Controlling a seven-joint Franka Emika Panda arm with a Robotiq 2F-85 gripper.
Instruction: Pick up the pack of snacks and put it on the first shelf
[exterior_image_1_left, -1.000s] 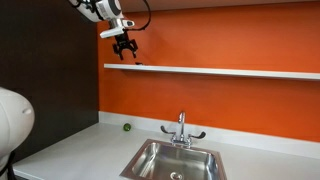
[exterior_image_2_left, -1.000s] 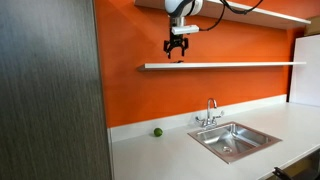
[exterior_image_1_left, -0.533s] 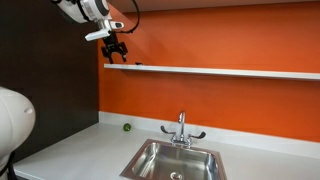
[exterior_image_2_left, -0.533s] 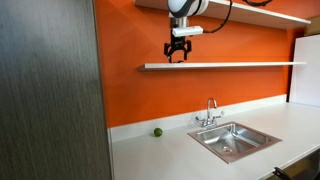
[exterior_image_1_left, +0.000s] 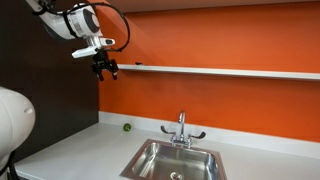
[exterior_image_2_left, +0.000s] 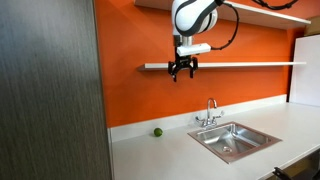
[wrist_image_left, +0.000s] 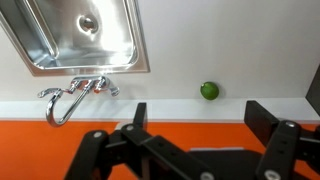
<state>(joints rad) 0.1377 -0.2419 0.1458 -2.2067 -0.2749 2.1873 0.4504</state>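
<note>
Pack of snacks (exterior_image_1_left: 137, 66) is lying flat on the first shelf (exterior_image_1_left: 230, 72), close to the board's end by the dark wall panel (exterior_image_1_left: 60, 100), in an exterior view. I am seeing it only as a small dark sliver. The arm (exterior_image_1_left: 68, 20) is reaching in from above, and the jaws are hanging just off that end of the shelf, apart from the pack and holding nothing. Below, a green ball (exterior_image_1_left: 127, 126) is sitting on the white worktop (exterior_image_1_left: 85, 148) against the orange wall (exterior_image_1_left: 230, 100), with the faucet (exterior_image_1_left: 182, 128) and the sink (exterior_image_1_left: 150, 165) further along.

In an exterior view from another side, the arm (exterior_image_2_left: 196, 15) is dropping in front of the first shelf (exterior_image_2_left: 260, 65), and the jaws are hanging at board level, covering part of it. I cannot make out the pack here. The green ball (exterior_image_2_left: 157, 131) is resting on the worktop (exterior_image_2_left: 150, 158), well apart from the sink (exterior_image_2_left: 262, 132) and faucet (exterior_image_2_left: 211, 112).

In the wrist view I am looking down past the jaws, which are standing spread wide with nothing between them. Beyond them are lying the sink (wrist_image_left: 50, 45), the faucet (wrist_image_left: 72, 96), the green ball (wrist_image_left: 209, 91) and the worktop (wrist_image_left: 250, 45).
</note>
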